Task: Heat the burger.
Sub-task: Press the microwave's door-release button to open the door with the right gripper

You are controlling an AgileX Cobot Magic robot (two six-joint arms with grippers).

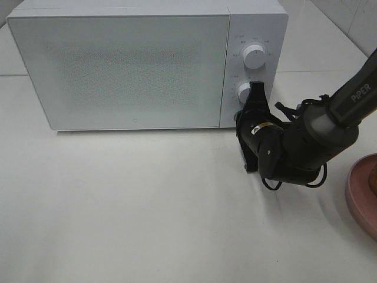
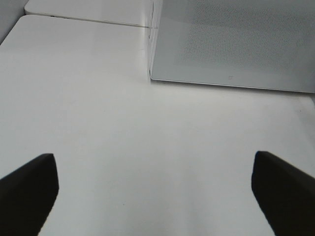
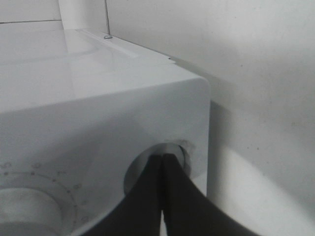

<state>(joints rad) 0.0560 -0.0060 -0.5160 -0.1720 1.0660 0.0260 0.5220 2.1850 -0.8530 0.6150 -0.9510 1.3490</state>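
The white microwave [image 1: 135, 62] stands at the back with its door closed. My right gripper [image 1: 244, 112] is shut and empty. Its fingertips rest against a round button [image 3: 179, 152] low on the control panel, below the dial. In the right wrist view the gripper [image 3: 163, 158] shows both fingers pressed together at that button. Of the burger [image 1: 373, 177] only a tan-brown sliver shows, on the pink plate [image 1: 359, 191] at the right edge. My left gripper [image 2: 157, 191] is open and empty over bare table, in front of the microwave's left corner [image 2: 152, 73].
The pink plate sits at the table's right edge, partly out of frame. The right arm [image 1: 330, 118] reaches in from the right, between the plate and the microwave. The white table [image 1: 129, 200] spreads in front of the microwave.
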